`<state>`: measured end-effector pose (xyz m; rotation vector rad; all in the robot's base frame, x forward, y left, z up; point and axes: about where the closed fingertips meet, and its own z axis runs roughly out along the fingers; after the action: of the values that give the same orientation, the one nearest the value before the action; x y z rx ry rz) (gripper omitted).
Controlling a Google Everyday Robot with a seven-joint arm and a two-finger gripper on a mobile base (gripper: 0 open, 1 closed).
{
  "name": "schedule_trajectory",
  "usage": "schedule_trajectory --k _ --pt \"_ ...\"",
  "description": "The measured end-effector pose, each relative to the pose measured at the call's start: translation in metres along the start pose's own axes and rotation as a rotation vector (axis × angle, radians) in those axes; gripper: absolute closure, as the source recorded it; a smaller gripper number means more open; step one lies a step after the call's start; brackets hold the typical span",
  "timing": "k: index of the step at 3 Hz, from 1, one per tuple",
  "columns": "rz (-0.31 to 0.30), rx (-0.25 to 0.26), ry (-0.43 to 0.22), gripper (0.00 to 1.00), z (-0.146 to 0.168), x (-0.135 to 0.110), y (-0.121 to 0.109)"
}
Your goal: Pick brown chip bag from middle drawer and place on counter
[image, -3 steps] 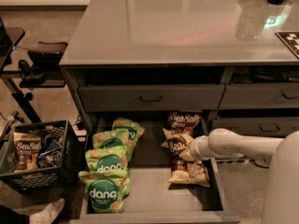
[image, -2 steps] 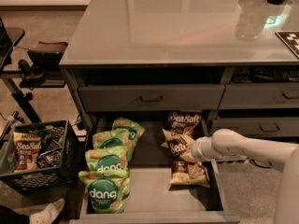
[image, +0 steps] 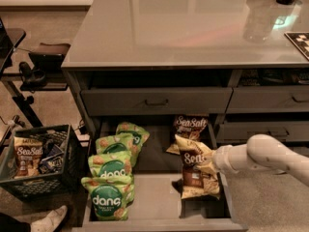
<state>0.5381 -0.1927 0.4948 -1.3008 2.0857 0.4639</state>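
The middle drawer stands pulled out under the grey counter. My gripper reaches in from the right on a white arm and is shut on the right edge of a brown chip bag. The bag hangs upright and tilted over the drawer's right half. A second brown "Sea Salt" bag leans at the drawer's back. The bag mostly hides the fingers.
Several green "dang" bags fill the drawer's left half. A shallower shut drawer sits above, with more drawers at right. A black crate with snack bags stands on the floor at left, near a shoe. A checkered mat lies on the counter's right.
The front brown chip bag has risen from lying on the drawer floor to hanging upright at my gripper. The arm has shifted slightly right and up.
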Motion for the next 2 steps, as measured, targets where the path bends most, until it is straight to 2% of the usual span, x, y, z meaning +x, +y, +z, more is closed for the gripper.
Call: schedule_trajectory --k 1,2 --pt "-0.078 -0.035 -0.046 1.00 -0.047 -0.031 0.013" --pt "-0.144 -0.043 -0.063 1.00 -0.079 -0.063 0.016"
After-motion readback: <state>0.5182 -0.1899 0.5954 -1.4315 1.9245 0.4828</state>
